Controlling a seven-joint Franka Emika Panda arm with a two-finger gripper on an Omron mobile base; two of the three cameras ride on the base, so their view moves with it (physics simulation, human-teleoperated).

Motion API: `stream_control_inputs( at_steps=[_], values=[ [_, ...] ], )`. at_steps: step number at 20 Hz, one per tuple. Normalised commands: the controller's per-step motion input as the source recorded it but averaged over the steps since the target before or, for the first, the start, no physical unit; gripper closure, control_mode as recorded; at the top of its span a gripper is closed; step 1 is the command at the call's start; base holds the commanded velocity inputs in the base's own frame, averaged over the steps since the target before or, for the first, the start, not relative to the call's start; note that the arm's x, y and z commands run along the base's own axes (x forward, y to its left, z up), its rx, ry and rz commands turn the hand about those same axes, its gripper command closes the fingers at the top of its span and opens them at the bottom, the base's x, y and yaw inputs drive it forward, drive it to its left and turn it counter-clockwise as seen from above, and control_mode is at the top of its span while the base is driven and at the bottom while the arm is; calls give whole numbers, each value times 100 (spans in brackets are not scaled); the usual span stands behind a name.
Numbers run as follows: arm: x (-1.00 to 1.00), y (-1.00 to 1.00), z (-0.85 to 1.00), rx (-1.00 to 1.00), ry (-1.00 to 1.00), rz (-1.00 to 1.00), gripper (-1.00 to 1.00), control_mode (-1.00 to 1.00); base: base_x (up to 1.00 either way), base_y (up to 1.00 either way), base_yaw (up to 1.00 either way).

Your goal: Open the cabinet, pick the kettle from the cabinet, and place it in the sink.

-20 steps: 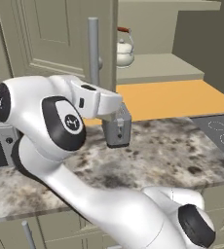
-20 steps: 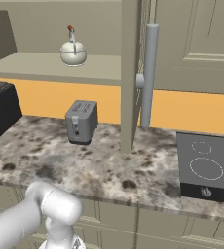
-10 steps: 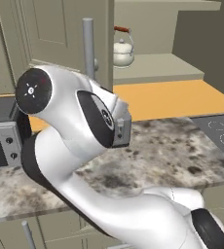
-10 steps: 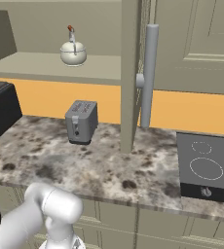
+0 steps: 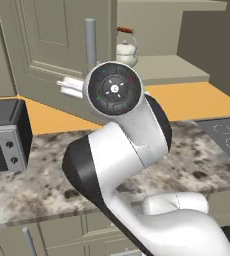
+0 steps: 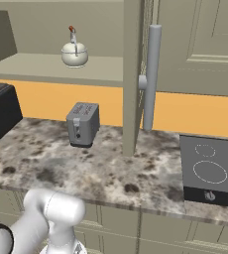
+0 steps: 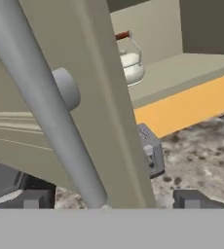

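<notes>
The cabinet's door [image 6: 132,74] stands swung open, edge-on in the right base view, with its long grey bar handle [image 6: 150,74] beside it. On the open shelf behind sits the cream kettle [image 6: 75,53], also seen as the kettle [image 5: 127,51] and the kettle [image 7: 131,64]. My gripper [image 7: 111,200] is open close in front of the door, its fingertips [image 7: 32,198] spread wide. The lower end of the bar handle [image 7: 41,102] and the door's edge [image 7: 104,97] lie between them, touching neither. The sink is out of view.
A grey toaster [image 6: 83,123] stands on the speckled counter [image 6: 106,168] under the shelf. A black microwave [image 5: 2,137] is at the left and a black cooktop [image 6: 210,171] at the right. My arm's big elbow [image 5: 114,90] blocks the middle of the left base view.
The arm has swung so its elbow now fills the middle of the left base view and the hand's white end sticks out to the left. The left door has swung a little further open; kettle and toaster have not moved.
</notes>
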Motion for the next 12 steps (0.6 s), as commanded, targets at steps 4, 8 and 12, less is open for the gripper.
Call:
stream_control_inputs(
  at_steps=[4,8,12],
  values=[
    [-34,-30,1,6,-1,29,-100,-100,0,0,0],
    [-23,-38,0,14,0,26,-100,-100,0,0,0],
    [-9,-41,0,19,2,26,-100,-100,0,0,0]
  ],
)
